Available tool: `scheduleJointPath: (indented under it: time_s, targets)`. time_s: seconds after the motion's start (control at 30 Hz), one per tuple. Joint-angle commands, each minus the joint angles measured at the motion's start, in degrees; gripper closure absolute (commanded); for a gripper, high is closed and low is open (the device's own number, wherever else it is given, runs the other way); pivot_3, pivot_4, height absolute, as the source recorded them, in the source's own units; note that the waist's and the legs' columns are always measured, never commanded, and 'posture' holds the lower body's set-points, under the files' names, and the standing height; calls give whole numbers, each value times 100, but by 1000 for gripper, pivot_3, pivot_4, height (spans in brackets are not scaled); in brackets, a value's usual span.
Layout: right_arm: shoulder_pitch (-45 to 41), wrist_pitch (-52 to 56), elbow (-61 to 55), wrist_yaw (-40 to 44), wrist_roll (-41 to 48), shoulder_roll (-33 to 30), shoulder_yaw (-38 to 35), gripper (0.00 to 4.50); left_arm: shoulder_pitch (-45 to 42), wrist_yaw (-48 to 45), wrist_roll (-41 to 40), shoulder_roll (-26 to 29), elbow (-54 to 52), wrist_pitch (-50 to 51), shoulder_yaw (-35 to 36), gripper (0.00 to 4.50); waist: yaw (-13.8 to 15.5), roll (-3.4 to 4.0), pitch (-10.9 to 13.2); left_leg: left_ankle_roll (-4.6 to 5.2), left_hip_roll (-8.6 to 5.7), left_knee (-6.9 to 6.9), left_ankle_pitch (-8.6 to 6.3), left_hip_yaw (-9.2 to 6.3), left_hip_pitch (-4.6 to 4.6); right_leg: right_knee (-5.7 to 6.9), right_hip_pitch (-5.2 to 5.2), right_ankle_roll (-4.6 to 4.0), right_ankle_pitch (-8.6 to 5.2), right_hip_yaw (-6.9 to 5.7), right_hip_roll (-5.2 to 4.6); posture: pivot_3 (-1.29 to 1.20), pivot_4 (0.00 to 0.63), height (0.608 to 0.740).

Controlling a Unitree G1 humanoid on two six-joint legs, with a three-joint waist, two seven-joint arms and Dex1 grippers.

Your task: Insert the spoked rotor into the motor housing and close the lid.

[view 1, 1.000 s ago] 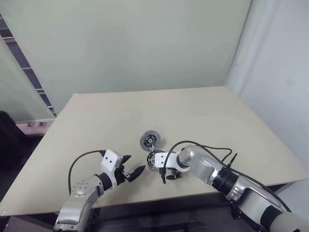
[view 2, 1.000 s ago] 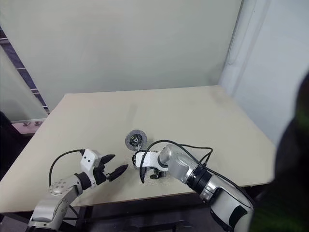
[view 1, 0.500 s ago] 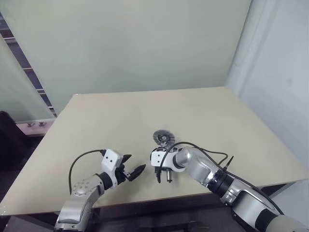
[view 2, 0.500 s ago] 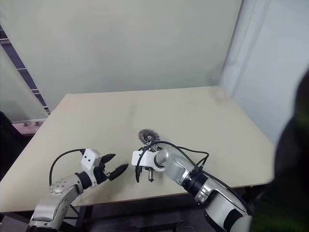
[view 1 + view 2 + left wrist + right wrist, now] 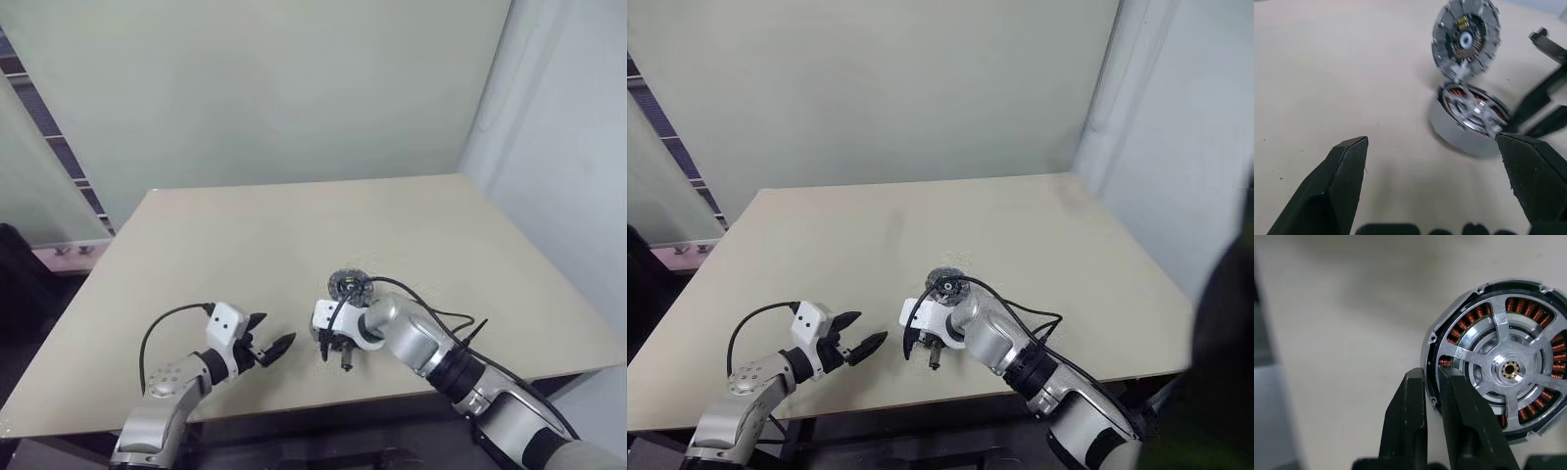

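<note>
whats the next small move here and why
Probably tip the lid down with the open left gripper: the spoked rotor already sits in the motor housing, the right gripper pinches its rim, and the lid stands up at its edge.

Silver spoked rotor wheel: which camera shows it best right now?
Right wrist view: the silver spoked rotor wheel faces the camera, seated over the copper-wound round motor housing. Left wrist shows it obliquely; in the head views it is tiny.

Housing [image 5: 1493,367] cut off at right wrist view's edge; its rim partly hidden behind right end effector [image 5: 1432,382] fingers. Left wrist view: housing and lid [image 5: 1465,39] blurred.
</note>
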Motion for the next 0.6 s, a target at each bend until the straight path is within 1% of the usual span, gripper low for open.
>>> scheduleJointPath:
  time_s: [0.03, 0.13, 0.23, 0.43, 0.6]
  targets:
    - [-13, 702, -667, 321, 479, -64, -160, 4408, -120, 18, -26, -7, 8, -137, 116, 0, 0, 0, 0, 0, 0, -2, 0, -1, 0, 0, -1, 0, 0, -1, 0, 0, 0, 740]
    - [26, 1163, -843, 219, 764, -30, -241, 4409, -117, 15, -29, 7, 45, -151, 151, 0, -1, 0, 0, -1, 1, -4, 0, 0, -1, 0, -5, 0, 0, -3, 0, 0, 0, 740]
    - [152, 1507, -788, -245, 944, 284, -471, 4409, -89, 46, -39, 14, 46, -159, 219, 0, -2, -1, 0, -1, 3, -2, -1, 0, -1, 0, -5, 0, 0, -5, 0, 0, 0, 740]
    - [508, 1745, -326, -1677, 1052, 1358, -1263, 4409, 206, 211, -118, -18, -142, -137, 455, 0, -22, -6, -3, -7, 14, -5, -4, 8, 0, 3, -14, 0, 0, -5, 3, 0, 0, 740]
    - [647, 1719, 57, -2600, 1209, 2142, -1863, 4409, 442, 273, -116, -38, -301, -124, 519, 0, -46, -10, -5, -17, 32, 0, -9, 14, 2, 6, -21, -1, 0, -8, 12, 0, 0, 740]
